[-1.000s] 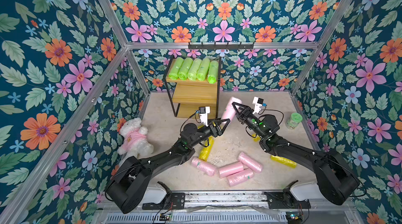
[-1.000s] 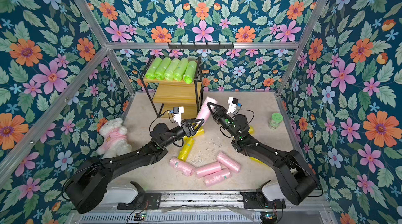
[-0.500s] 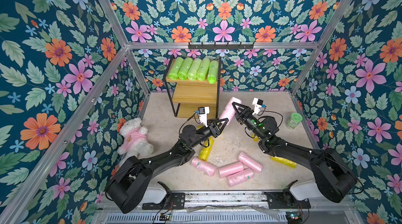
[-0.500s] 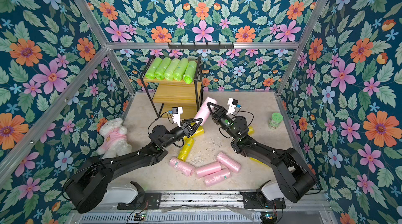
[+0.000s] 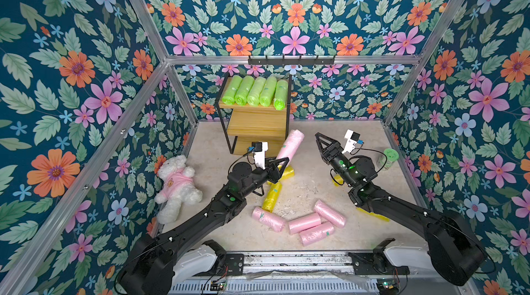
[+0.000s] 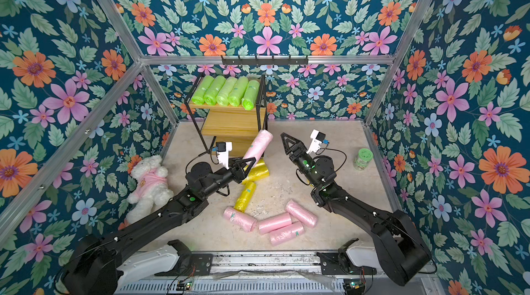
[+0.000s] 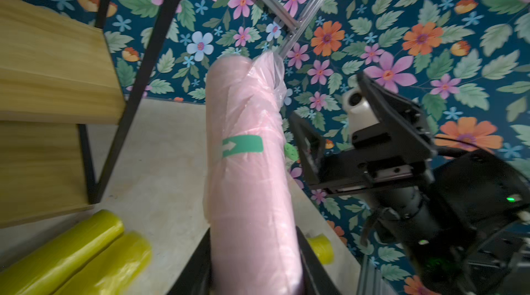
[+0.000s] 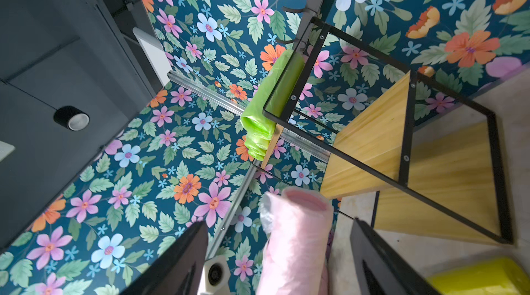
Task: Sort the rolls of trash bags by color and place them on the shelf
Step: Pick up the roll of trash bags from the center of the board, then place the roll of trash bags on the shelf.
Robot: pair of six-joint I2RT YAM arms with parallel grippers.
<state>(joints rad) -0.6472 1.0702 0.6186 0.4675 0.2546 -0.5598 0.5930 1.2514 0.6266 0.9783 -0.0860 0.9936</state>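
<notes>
The left gripper is clenching a crinkly pale pink plastic roll (tilted beside the black-framed wooden shelf); the right gripper is hanging nearby, jaws spread

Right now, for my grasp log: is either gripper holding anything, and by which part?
The left gripper holds a pink roll by its lower end. The right gripper is open, holding nothing.
</notes>
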